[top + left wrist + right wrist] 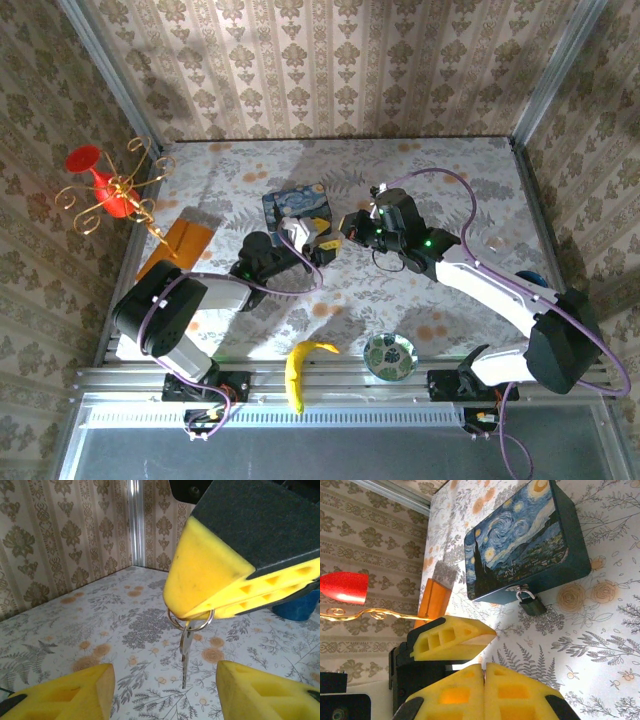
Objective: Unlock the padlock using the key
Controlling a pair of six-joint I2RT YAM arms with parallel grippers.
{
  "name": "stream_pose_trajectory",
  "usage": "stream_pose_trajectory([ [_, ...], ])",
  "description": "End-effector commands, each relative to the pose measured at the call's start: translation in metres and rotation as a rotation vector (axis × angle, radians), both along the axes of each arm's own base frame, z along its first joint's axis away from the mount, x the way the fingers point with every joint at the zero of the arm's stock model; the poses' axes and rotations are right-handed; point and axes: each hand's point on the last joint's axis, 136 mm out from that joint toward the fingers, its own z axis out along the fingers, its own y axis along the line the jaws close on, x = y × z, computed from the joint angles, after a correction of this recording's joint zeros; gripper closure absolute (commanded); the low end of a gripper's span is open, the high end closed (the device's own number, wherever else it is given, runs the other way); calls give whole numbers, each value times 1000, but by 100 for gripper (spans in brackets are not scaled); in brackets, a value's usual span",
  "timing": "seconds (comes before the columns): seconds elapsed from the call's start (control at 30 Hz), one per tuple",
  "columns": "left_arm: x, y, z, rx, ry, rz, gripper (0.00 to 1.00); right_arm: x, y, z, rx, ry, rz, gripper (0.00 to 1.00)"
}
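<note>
While I look down from the overhead camera, the flowered table [450, 180] spreads widest across my screen. The left arm [200, 295] and right arm [490, 285] both reach in towards its middle. A blue painted box [297, 205] sits mid-table, just beyond where the two arms meet. Near the front edge lie a banana [300, 368] and, to its right, a small patterned bowl [390, 356], both well apart from the box.

From the right wrist camera I see the right gripper [484, 680] clenched, its yellow pads pressed flat together. The left wrist camera shows what it is pinching. The key [185, 647] dangles blade-down from its ring, and the ring is caught between the tips of the right fingers [210, 575], above the tablecloth.

The left gripper [165, 675] stands released. Its two fingers [65, 695] sit apart on either side of the hanging key, with a gap on each side, touching neither the blade nor the ring.

The padlock [533, 605] is on the box. Its shackle is threaded through the silvery clasp on the side wall nearer my grippers. Its dark body rests by the foot of that wall, well apart from the key.
</note>
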Motion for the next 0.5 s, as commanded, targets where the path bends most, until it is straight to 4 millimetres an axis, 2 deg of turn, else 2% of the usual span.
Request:
stream_pose_trajectory([
  [0.0, 2, -7, 2, 25, -44, -15, 44, -3, 3, 13, 49, -14, 16, 100],
  [0.2, 10, -14, 3, 37, -61, -5, 56, -3, 7, 14, 71, -12, 34, 100],
  [0.33, 14, -16, 3, 44, -61, 1, 68, -3, 9, 12, 77, -10, 37, 100],
  [0.47, 16, -15, 2, 55, -64, 18, 87, -4, 8, 11, 76, -8, 35, 100],
])
